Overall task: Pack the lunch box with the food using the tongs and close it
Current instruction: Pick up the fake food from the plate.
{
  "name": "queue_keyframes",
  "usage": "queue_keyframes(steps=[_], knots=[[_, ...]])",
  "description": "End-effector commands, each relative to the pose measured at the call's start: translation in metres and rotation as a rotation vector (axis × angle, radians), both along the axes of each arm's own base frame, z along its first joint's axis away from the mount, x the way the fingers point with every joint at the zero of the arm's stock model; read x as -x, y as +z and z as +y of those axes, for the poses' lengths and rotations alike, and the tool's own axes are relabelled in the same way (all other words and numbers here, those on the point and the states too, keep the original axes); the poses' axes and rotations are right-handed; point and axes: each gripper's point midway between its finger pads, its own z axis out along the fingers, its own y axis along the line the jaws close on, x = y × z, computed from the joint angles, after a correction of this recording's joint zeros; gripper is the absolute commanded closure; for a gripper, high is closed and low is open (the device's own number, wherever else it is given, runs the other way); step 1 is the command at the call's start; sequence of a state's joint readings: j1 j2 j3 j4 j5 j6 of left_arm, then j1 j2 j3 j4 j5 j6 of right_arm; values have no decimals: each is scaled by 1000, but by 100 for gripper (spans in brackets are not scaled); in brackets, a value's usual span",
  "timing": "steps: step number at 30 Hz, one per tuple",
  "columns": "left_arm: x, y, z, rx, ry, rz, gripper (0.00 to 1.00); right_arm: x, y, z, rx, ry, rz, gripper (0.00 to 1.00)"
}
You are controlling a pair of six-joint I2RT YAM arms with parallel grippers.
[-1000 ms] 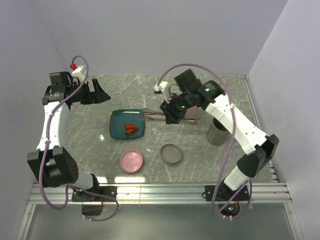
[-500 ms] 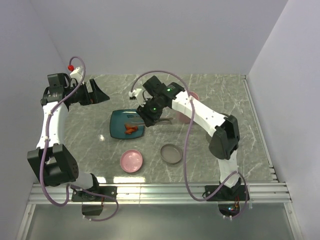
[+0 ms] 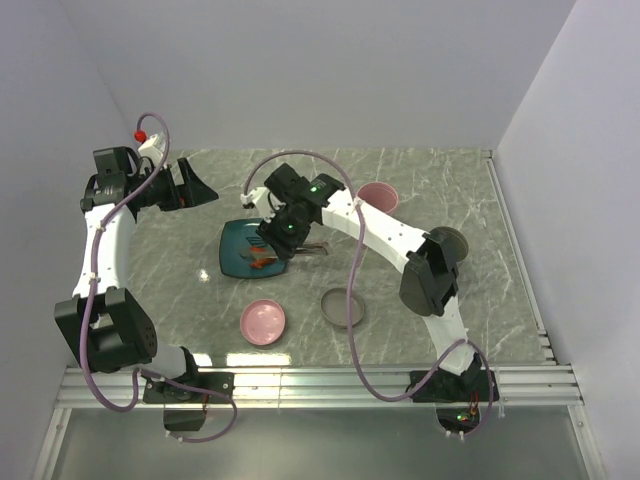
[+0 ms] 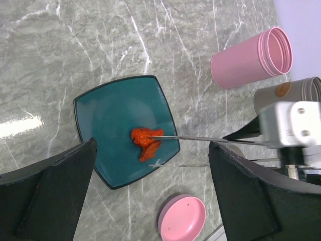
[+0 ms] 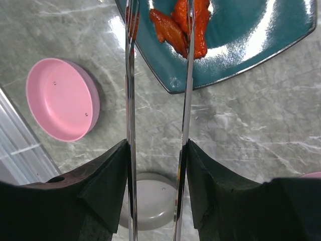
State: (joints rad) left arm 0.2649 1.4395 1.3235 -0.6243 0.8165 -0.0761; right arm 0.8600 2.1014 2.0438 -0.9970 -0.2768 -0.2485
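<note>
Red-orange food (image 4: pixel 145 141) lies on a teal square plate (image 3: pixel 238 243); no other piece shows. My right gripper (image 3: pixel 284 226) is shut on the silver tongs (image 5: pixel 130 100), whose arms stand apart. One tip lies on the food (image 5: pixel 193 30), the other beside it over the plate's edge. A pink round container (image 4: pixel 251 57) and a grey one (image 4: pixel 288 93) of the lunch box stand open to the right of the plate. My left gripper (image 3: pixel 199 187) hangs open and empty, high above the table's left side.
A pink lid (image 3: pixel 264 322) and a grey lid (image 3: pixel 342 307) lie upside down in front of the plate. The right arm's elbow (image 3: pixel 432 268) partly hides the grey container in the top view. A metal rail (image 3: pixel 320 378) runs along the near edge.
The right arm has swung left with the tongs, from beside the plate to over it, so the tips now reach the red food. The left arm has stayed still.
</note>
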Motion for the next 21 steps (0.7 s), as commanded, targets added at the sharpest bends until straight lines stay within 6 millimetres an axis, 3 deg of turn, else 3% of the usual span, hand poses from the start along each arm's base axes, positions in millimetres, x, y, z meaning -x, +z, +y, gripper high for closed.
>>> queue_keyframes(steps=[1,21], knots=[[-2,9,-3,22,-20,-36,1,-13,8,10,-17,-42,-55,46],[-3,6,-2,21,-19,-32,1,-19,-20,7,62,-83,-44,44]])
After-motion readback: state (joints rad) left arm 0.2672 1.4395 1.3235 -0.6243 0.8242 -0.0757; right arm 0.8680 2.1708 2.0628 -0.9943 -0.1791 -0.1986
